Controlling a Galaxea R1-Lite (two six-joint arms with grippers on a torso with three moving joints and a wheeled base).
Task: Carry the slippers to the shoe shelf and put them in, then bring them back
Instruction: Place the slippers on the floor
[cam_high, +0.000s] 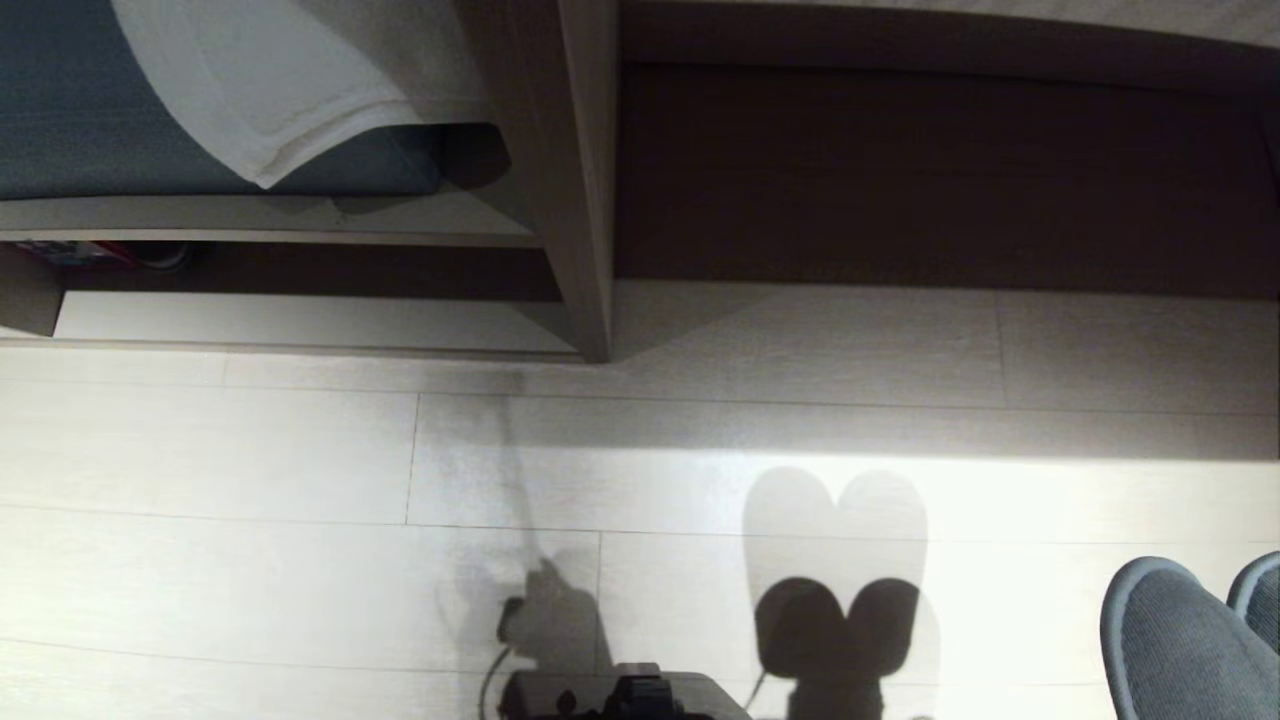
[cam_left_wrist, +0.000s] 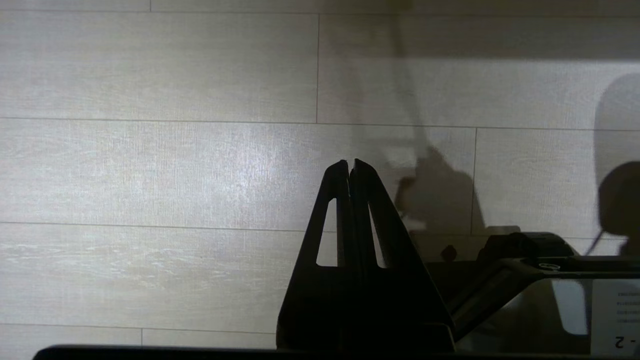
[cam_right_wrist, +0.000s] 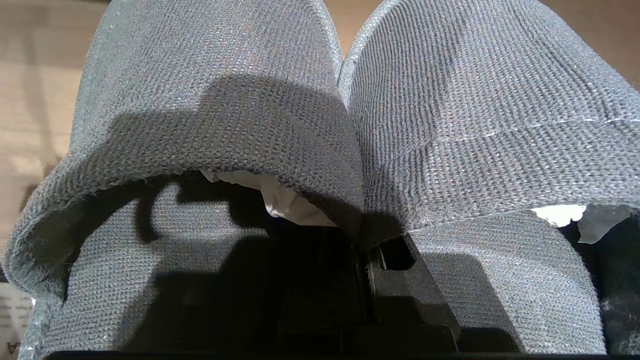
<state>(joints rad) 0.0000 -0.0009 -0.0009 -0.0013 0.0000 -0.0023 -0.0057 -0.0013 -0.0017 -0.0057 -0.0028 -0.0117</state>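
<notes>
The slippers (cam_right_wrist: 320, 125) are a pair in dark grey knit, side by side, filling the right wrist view. My right gripper (cam_right_wrist: 367, 240) is shut on their two inner edges where they meet, with white lining showing under the uppers. In the head view their toes (cam_high: 1175, 640) stick in at the lower right, held above the floor. The shoe shelf (cam_high: 300, 322) is the low compartment at the far left, with a pale base board and a dark back. My left gripper (cam_left_wrist: 349, 162) is shut on nothing, over bare floor.
Above the shoe shelf lie a blue cushion (cam_high: 90, 120) and a white cloth (cam_high: 280, 90). An upright wood panel (cam_high: 585, 200) separates it from a taller dark-backed recess (cam_high: 940, 170). Pale plank floor (cam_high: 300, 560) lies between me and the furniture.
</notes>
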